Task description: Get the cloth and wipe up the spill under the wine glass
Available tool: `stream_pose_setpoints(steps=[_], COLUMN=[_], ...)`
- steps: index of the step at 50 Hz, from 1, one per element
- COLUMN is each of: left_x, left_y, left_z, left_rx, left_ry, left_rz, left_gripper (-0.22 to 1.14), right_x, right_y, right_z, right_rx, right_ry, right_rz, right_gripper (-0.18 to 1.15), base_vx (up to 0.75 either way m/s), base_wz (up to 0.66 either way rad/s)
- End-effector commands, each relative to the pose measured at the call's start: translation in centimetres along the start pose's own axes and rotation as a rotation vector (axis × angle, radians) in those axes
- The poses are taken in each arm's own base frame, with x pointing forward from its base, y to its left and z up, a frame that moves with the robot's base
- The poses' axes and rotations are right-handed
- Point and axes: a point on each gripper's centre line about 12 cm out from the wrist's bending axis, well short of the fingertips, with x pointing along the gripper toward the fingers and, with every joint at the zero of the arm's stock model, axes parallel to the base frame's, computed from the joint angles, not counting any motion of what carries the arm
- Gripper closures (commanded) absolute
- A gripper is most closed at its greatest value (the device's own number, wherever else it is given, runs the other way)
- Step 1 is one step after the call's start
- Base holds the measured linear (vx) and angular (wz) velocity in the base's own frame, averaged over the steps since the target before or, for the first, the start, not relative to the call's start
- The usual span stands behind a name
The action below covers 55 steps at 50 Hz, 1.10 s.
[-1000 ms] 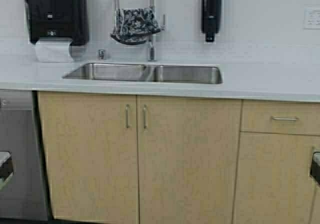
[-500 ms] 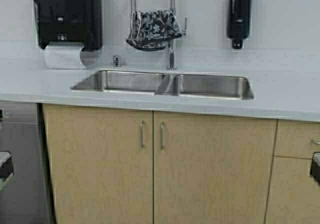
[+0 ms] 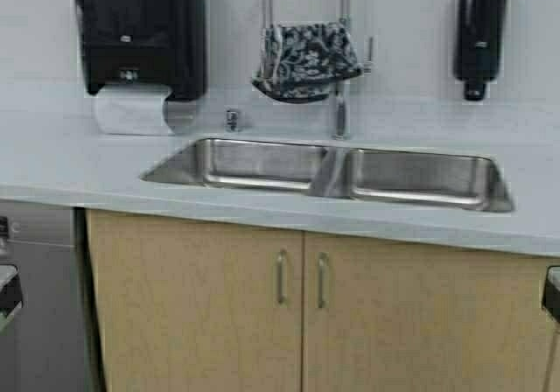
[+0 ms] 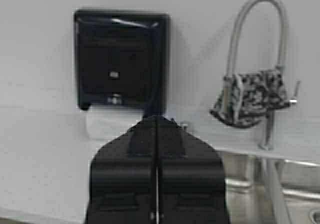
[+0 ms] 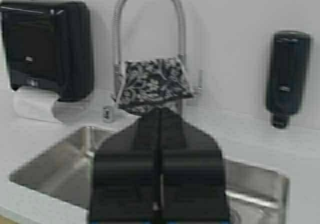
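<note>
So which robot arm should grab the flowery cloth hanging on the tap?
Probably the right. In its wrist view the right gripper, shut, points almost straight at the cloth draped over the tap. The left gripper, also shut, faces the towel dispenser, with the cloth off to one side.

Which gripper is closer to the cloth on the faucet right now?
Right. The right gripper points almost straight at the cloth; the left gripper faces the paper towel dispenser, cloth off to one side.
</note>
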Motion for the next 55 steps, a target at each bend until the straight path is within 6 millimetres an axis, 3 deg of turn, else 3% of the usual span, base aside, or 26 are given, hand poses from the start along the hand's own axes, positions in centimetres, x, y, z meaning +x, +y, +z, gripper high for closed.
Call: stream_pose_setpoints(steps=[1,20,36,45,55], left_x=[0.5,-0.1,-1.2,-1.5,-1.6], left_y=[0.0,0.0,0.0,-0.1,-0.1], left_z=[0.4,0.4,1.1,1.1,1.3], left_rx=[0.001,0.006,0.018,0.026,0.022], left_ry=[-0.005,-0.015,-0.026,-0.020,-0.032], left_rz=[-0.001,-0.002,0.001,0.000,-0.003], left_gripper=[0.89,0.89,0.89,0.89,0.89], right_x=[0.2,1.0,3.7,5.1,5.5], right_y=[0.1,1.3,3.5,4.2,5.2], right_z=[0.5,-0.1,0.4,-1.1,-4.1], right_rx=[-0.002,-0.041,-0.032,-0.032,-0.025], right_ry=[-0.017,0.102,0.155,0.214,0.223], right_rz=[0.006,0.071,0.162,0.184,0.224], right_gripper=[0.92,0.92,0.92,0.92,0.92], base_vx=[0.32,0.30,0.25,0.22,0.22], base_wz=[0.19,0.15,0.04,-0.02,0.03])
